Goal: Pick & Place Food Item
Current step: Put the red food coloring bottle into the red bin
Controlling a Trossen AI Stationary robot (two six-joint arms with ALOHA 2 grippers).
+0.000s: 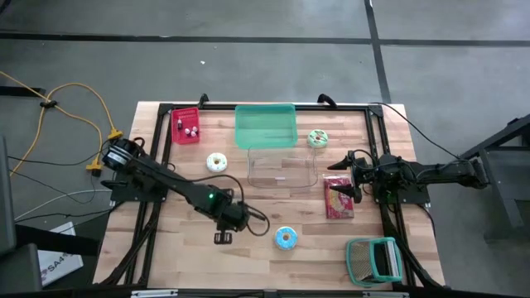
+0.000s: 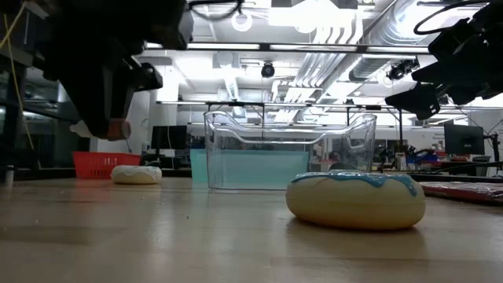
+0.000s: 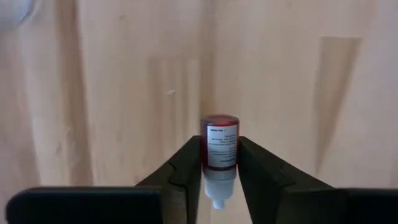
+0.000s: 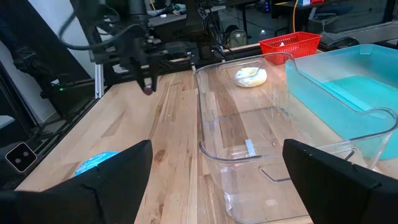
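Red-filled small bottle [image 3: 220, 146] pinched in your left gripper [image 3: 219, 167], well short of clear bin [image 1: 282, 166].
Light, stiff, slick plastic: keep hold mid-body. Right gripper [image 4: 217, 163] spread, waiting beside bin.

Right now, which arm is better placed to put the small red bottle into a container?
The left. Its gripper is already shut on the small red bottle, above the table. The right gripper waits open and empty, facing the clear bin.
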